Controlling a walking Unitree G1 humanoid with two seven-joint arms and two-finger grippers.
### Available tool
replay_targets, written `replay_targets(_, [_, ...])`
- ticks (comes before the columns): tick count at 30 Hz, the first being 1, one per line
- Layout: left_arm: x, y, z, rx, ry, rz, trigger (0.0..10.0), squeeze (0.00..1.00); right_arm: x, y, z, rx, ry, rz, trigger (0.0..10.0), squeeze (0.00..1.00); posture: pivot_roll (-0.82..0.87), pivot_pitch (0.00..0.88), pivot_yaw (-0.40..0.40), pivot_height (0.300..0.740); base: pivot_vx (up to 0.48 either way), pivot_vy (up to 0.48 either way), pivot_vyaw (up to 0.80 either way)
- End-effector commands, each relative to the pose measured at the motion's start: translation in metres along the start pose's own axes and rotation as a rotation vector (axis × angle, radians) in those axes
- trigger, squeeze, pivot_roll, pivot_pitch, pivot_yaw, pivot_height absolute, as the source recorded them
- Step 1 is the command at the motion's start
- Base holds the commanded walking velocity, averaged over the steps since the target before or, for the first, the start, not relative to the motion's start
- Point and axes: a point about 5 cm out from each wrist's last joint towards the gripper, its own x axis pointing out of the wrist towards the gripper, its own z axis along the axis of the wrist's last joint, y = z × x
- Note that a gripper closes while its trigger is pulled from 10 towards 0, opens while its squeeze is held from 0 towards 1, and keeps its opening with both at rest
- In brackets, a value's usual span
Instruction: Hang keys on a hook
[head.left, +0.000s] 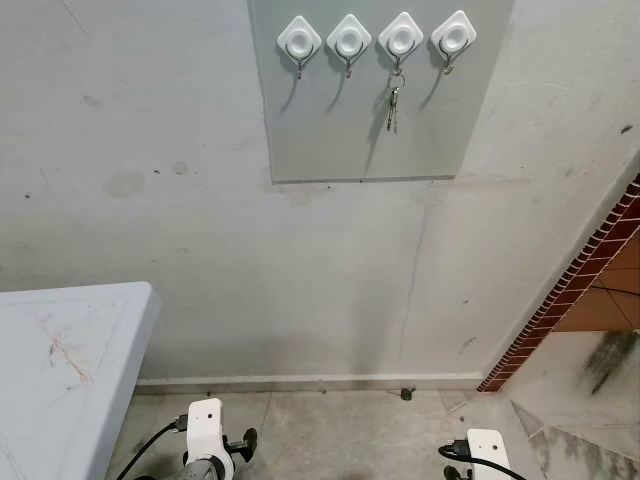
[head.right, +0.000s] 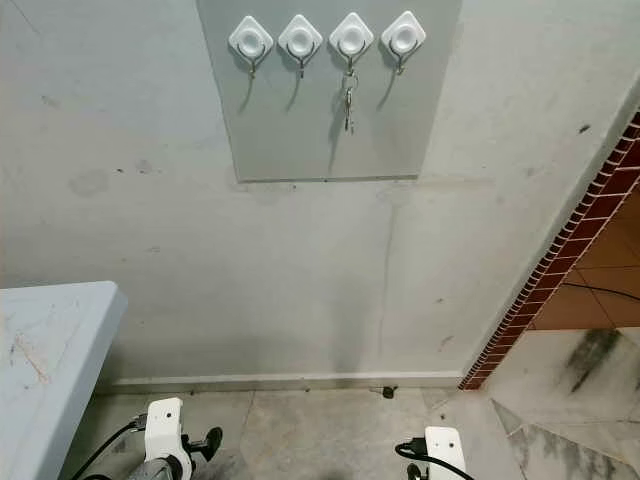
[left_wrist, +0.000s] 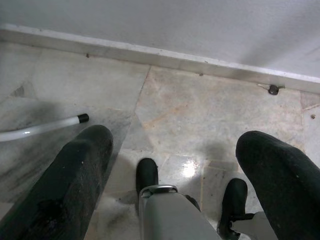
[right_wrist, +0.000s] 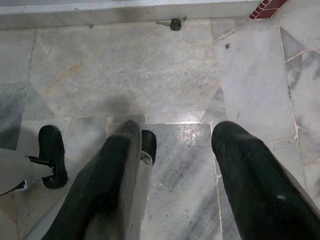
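Observation:
A bunch of keys (head.left: 393, 105) hangs from the third of several white hooks (head.left: 401, 38) on a grey wall panel (head.left: 330, 140). The other hooks carry nothing. A single dark-headed key (head.left: 405, 393) lies on the floor by the skirting board, also seen in the wrist views as the floor key (left_wrist: 272, 89) (right_wrist: 174, 23). Both arms hang low, far below the hooks. My left gripper (left_wrist: 175, 140) points down at the floor, open and holding nothing. My right gripper (right_wrist: 177, 131) is likewise open with only floor tiles between its fingers.
A pale table (head.left: 60, 370) stands at the left, its white leg (left_wrist: 40, 127) close to my left arm. A sloped red brick edge (head.left: 570, 280) borders the wall on the right. Marble floor tiles (head.left: 340, 430) run up to the wall.

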Motion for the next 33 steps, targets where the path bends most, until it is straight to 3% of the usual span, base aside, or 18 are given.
replay_targets(1, [-0.0002,0.0037,0.0019,0.003,-0.007,0.011,10.0,0.0,-0.0004,0.0007,-0.0029,0.008,0.011,-0.007,10.0,0.0,-0.02,0.0,0.029,0.74,0.0,0.0,0.0])
replay_targets(33, [-0.0006,0.0044,0.001,-0.002,-0.005,0.011,10.0,0.0,-0.0006,0.0003,-0.0033,0.006,0.011,-0.011,10.0,0.0,-0.01,0.0,0.026,0.74,0.0,0.0,0.0])
